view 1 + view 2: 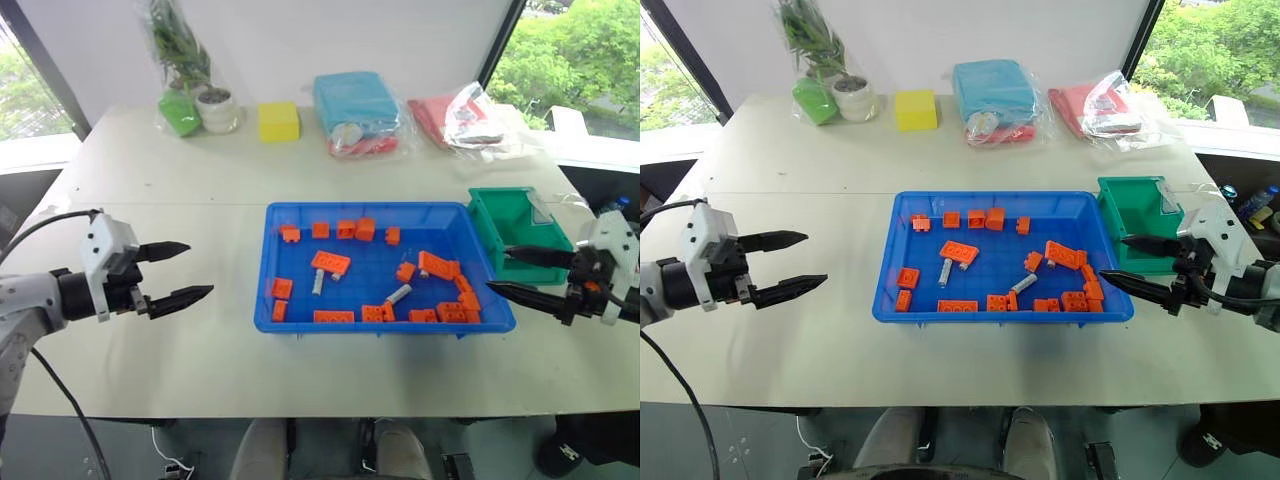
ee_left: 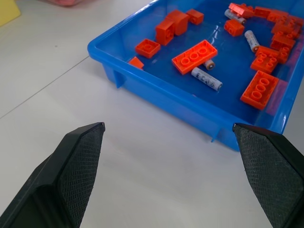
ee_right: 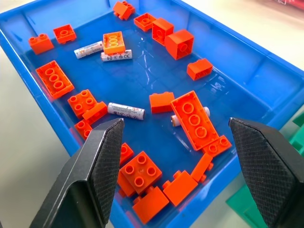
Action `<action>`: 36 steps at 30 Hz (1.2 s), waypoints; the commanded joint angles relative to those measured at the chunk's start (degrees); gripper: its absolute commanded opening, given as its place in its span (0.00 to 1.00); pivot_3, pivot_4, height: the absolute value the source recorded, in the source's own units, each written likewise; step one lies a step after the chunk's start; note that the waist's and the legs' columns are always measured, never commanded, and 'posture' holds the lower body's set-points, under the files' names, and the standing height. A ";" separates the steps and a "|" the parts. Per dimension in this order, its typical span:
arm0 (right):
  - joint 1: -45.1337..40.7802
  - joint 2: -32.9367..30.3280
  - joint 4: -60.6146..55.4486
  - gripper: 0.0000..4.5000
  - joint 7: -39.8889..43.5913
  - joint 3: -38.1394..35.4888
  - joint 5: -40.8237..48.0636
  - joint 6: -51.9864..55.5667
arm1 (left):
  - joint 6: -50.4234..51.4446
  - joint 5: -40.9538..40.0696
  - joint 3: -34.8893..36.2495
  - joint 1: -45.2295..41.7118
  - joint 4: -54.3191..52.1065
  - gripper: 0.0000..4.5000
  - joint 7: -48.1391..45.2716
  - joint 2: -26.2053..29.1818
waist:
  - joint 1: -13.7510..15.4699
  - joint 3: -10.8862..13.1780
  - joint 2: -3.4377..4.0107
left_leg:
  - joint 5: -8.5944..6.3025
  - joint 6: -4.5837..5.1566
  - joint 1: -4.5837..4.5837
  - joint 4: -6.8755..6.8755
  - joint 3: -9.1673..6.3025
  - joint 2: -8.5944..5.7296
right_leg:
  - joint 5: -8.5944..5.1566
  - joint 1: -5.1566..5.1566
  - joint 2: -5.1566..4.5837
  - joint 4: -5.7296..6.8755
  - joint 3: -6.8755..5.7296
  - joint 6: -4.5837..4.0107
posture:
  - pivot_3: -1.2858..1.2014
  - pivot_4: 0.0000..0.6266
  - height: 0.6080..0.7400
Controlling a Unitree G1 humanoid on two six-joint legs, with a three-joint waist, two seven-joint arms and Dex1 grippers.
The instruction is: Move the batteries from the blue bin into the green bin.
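Both grippers, left gripper (image 1: 190, 272) and right gripper (image 1: 503, 272), gape wide and empty; the right wrist view reveals four batteries (image 3: 126, 111) among the bricks (image 3: 192, 118).

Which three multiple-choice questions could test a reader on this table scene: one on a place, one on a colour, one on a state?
1. Where does the green bin stand relative to the blue bin?
A) inside it
B) beside its right end
C) beside its left end

2. What colour are the toy bricks?
A) yellow
B) orange
C) white

3. How are the left gripper and the right gripper?
A) both open and empty
B) both shut
C) each shut on a battery

Answers: 1 B, it sits by the right end wall. 2 B, every brick in the tray is orange. 3 A, each pair of fingers stands apart with nothing between.
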 commanded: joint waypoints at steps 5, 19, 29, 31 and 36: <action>-0.67 0.54 -0.31 0.80 0.05 -0.53 -0.49 -1.02 | 1.48 -2.34 2.54 0.27 -3.16 1.00 0.42 0.56 | 0.14 -0.12 -0.21 | 0.00 -0.01 0.00 -0.01 0.21 -0.07 | 0.15 -0.01 0.11 0.08 0.06 -0.21 | 0.52 0.24 0.72; -1.89 0.26 1.17 0.80 0.08 -0.28 -1.44 -0.98 | 1.85 -2.71 1.48 -0.56 -3.94 1.00 0.59 0.62 | 0.08 -0.12 -0.21 | 0.04 -0.09 0.11 0.01 0.33 0.01 | 0.19 -0.06 0.16 0.10 0.20 -0.29 | 0.52 0.24 0.72; -6.99 -0.73 3.77 0.99 0.88 2.61 -3.12 -1.70 | 3.82 -5.12 1.07 -0.12 -6.07 1.00 -0.36 0.41 | 0.01 -0.15 -0.28 | 0.05 -0.09 0.38 0.00 0.86 0.04 | 0.24 -0.16 0.25 0.29 0.72 -0.33 | 0.52 0.24 0.72; -11.46 -0.27 4.55 0.99 0.02 6.31 -3.99 -1.60 | 3.12 -4.85 0.52 -1.17 -6.09 1.00 -0.53 0.55 | -0.11 -0.15 -0.28 | 0.05 -0.09 0.45 0.00 1.03 0.08 | 0.24 -0.20 0.24 0.29 0.84 -0.34 | 0.52 0.24 0.72; -24.30 3.19 4.21 0.99 -0.67 19.92 -5.46 3.07 | 3.37 -6.37 -2.13 -3.82 -6.08 1.00 -5.31 2.52 | -0.44 -0.19 -0.41 | 0.04 -0.09 0.46 -0.05 1.40 0.17 | 0.25 -0.49 0.22 0.34 1.11 -0.35 | 0.52 0.24 0.72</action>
